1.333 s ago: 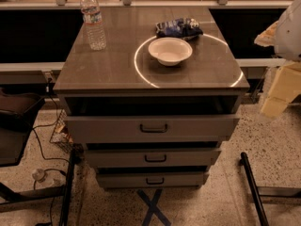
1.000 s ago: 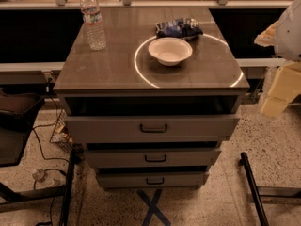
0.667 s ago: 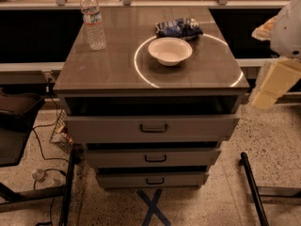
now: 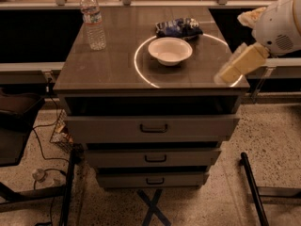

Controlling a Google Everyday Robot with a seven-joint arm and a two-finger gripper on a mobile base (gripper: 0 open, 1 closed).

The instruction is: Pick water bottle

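Near the middle of the counter's left edge stands the water bottle point(image 4: 92, 20), upright, capped, with its label band near the top and nothing touching it. Well apart from it, near the counter's right front edge, hangs the tool point(image 4: 237, 64), a pale block angled down from the robot's white arm point(image 4: 280, 28); its fingers are apart. Between the two sit a white bowl point(image 4: 170, 50), inside a bright ring of light point(image 4: 141, 70) on the surface, and just behind the bowl a dark blue snack bag point(image 4: 178, 27). The reach has evidently only begun, and the main hazard lies along the way. A low, straight sweep toward the bottle would probably cross the bowl or the bag and shove them. The bottle itself looks light and tall for its base, so a touch high on the cap or label, or contact from one side before the other, could topple it. It also stands close to the left edge, so a push from the right might send it off the counter. Thin ribbed plastic may buckle under a hard squeeze and slip free.
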